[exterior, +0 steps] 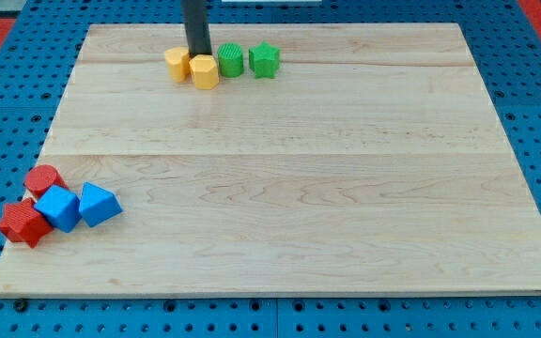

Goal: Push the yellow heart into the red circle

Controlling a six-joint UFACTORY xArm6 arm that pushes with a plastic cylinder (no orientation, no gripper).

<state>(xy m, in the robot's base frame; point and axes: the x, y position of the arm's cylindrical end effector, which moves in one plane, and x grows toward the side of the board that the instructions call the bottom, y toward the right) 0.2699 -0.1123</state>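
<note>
In the camera view, the wooden board (280, 178) lies on a blue pegboard surface (7, 113), and the blocks sit in two clusters well apart. At the view's top, four blocks stand in a row: a yellow block (177, 63) at the row's left end, a second yellow block (204, 71) touching it, then a green cylinder (230, 60) and a green star (264, 59). Which of the two yellow blocks is the heart I cannot tell for certain; the first, at the row's left end, looks the likelier. The dark rod comes down from the view's top, and my tip (198, 53) stands just behind the seam between the two yellow blocks, touching or nearly touching them. That placement makes sense as I judge it: being on the far side of the yellow pair lets a push drive a block toward the view's bottom left. There the red circle (42, 178) sits at the board's left edge, with a blue cube (60, 207) and a blue wedge-like block (99, 204) just beside it and a red star-shaped block (23, 222) at the corner. The push is hardly begun, with nearly the whole board left to cross. The arm carries no gripper, so there is nothing to spread or pinch. No brand, label or writing shows anywhere.
</note>
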